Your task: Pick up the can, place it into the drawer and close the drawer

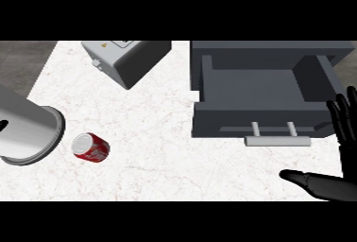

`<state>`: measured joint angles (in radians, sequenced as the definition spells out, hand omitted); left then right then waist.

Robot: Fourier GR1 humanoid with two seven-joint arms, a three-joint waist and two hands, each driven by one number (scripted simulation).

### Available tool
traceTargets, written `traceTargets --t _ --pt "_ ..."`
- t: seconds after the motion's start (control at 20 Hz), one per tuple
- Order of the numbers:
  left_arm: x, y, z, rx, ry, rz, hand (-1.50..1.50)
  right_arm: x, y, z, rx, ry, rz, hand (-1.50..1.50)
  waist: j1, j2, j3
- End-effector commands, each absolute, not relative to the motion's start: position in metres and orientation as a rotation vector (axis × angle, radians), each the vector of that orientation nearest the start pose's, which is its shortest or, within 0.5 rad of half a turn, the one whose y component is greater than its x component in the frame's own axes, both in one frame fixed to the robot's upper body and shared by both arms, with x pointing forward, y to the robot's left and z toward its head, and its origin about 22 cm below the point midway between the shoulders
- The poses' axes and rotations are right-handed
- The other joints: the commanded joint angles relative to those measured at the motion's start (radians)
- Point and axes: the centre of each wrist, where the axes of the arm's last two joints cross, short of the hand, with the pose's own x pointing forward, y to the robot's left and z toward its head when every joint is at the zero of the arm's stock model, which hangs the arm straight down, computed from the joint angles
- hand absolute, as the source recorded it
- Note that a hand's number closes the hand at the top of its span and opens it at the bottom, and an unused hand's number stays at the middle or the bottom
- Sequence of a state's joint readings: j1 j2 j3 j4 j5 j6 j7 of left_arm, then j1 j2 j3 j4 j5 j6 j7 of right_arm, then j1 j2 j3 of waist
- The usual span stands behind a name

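A red can (91,147) with a silver top stands upright on the white marble counter, at the left. The grey drawer (209,124) stands pulled open at the upper right, nothing showing inside, its pale handle (276,140) on the front. My right hand (336,185) is at the right edge, open, fingers straight up beside the drawer's right front corner and thumb pointing left; it holds nothing. A grey cylindrical container is at the left edge, just left of the can. Nothing of the left hand (2,125) shows.
A grey box-shaped appliance (129,59) with a knob stands at the back of the counter, left of the drawer. The dark floor (24,61) shows beyond the counter's left edge. Bare counter lies between the can and the drawer front.
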<state>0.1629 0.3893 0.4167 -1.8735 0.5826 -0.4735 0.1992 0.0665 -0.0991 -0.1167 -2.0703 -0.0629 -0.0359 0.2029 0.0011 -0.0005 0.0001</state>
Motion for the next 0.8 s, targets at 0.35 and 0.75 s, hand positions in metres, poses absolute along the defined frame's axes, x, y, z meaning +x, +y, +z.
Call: traceTargets --t 0.35,0.75 --pt "0.194 0.351 0.068 -0.125 -1.616 -0.158 -1.5 0.203 -0.28 0.097 -0.179 -1.816 -0.062 -1.5 0.0 0.0 0.0" --pt "0.195 0.353 0.037 -0.076 -1.572 -0.16 -1.5 0.178 -0.287 0.102 -0.172 -1.826 -0.056 -1.5 -0.002 0.0 0.0"
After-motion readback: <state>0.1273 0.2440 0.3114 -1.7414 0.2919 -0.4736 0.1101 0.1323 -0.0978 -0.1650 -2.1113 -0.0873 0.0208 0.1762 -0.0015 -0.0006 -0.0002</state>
